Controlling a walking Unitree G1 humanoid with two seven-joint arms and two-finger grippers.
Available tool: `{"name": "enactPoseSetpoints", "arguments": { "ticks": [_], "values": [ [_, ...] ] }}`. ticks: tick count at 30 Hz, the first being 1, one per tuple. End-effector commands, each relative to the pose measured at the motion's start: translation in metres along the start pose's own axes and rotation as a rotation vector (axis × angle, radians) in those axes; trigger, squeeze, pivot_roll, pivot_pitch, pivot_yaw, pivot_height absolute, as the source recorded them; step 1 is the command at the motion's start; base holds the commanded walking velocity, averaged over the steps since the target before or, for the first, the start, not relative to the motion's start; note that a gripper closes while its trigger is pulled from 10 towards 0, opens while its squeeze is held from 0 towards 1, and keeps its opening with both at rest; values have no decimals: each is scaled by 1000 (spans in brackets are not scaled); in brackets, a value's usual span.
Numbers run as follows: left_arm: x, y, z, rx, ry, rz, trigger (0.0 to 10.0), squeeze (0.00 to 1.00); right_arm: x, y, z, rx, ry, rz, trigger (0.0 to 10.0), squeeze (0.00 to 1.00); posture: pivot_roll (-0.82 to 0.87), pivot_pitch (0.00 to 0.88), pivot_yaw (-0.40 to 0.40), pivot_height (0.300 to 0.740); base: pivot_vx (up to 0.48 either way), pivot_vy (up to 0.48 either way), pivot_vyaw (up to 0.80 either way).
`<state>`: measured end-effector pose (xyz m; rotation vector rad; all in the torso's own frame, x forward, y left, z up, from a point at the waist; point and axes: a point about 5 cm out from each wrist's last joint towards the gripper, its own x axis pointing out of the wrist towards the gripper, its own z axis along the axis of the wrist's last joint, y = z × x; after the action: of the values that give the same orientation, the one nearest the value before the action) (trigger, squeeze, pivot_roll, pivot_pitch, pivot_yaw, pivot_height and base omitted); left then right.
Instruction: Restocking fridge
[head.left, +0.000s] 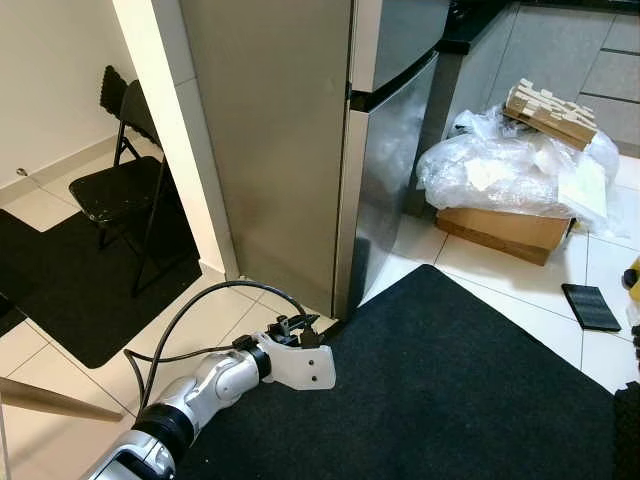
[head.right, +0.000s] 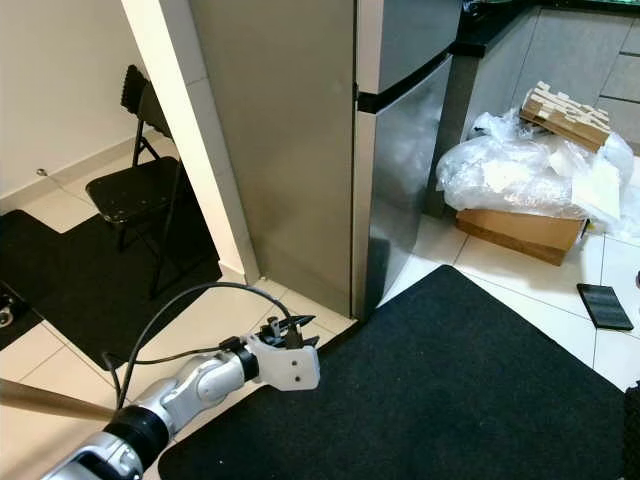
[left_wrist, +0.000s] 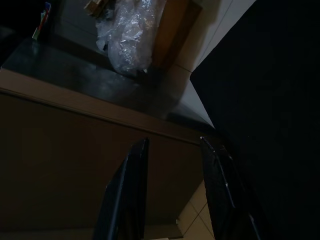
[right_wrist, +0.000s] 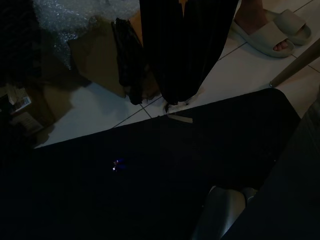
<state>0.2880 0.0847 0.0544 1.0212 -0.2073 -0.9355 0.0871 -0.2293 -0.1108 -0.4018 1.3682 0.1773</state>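
- We are holding our left gripper (left_wrist: 172, 190) low over the floor, just short of the bottom corner of the fridge (head.left: 300, 140); its two black fingers (left_wrist: 125, 195) are standing apart with nothing between them, released.
- The fridge is standing directly ahead of that gripper, both doors closed, a dark seam running between the upper and lower door. We are reading no brand or label on its steel front.
- Right of the gripper, a black mat (head.left: 440, 390) is lying on the pale tiles, its near corner reaching the fridge base.
- Beyond the gripper and to its right, past the fridge, a cardboard box (head.left: 505, 232) is sitting on the floor with crumpled clear plastic wrap (head.left: 500, 170) heaped on it and a slatted wooden piece (head.left: 550, 110) on top. No print is legible on the box.
- A small dark flat object (head.left: 590, 306) is lying on the tiles near the box; we cannot tell what it is.
- Left of the gripper and farther off, a black folding chair (head.left: 125, 180) is standing by the white wall.
- Our right wrist view is very dark: a person's foot in a pale sandal (right_wrist: 267, 32) is standing on tiles beside the mat. We cannot tell the right gripper's state.
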Motion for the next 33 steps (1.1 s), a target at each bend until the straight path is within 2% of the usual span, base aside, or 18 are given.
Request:
{"name": "enactPoseSetpoints", "arguments": {
  "ticks": [1, 9, 33],
  "values": [
    [1, -4, 0, -10, 3, -11, 10000, 0, 0, 5, 4, 4, -25, 9, 10000, 0, -2, 0, 44, 740, 0, 0, 0],
    [3, -6, 2, -11, -4, -14, 10000, 0, 0, 2, 3, 13, -25, 0, 10000, 0, 2, 0, 54, 740, 0, 0, 0],
    [1, -4, -1, -16, -3, -20, 10000, 0, 1, 8, 0, 40, -22, 9, 10000, 0, -4, 0, 72, 740, 0, 0, 0]
  ]
}}
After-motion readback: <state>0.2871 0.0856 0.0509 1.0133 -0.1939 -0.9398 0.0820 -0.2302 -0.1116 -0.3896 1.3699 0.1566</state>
